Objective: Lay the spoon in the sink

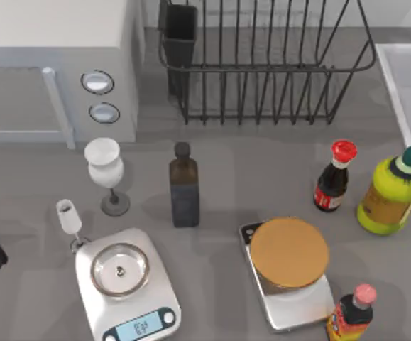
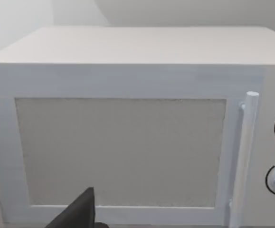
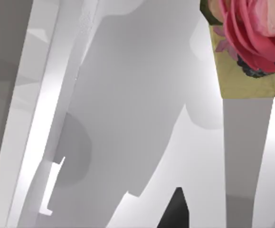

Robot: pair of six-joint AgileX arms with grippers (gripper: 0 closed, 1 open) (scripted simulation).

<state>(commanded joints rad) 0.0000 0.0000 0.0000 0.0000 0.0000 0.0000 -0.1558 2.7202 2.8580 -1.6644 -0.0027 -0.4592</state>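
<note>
The sink is a pale basin with a raised rim at the upper right edge of the top view, beside the black wire dish rack. No spoon can be made out on the grey table. A white microwave fills the upper left; the left wrist view faces its door. Below it stand a white goblet, a dark bottle, a kitchen scale and a second scale carrying a brown lid. Whether either claw is apart or together cannot be told
</note>
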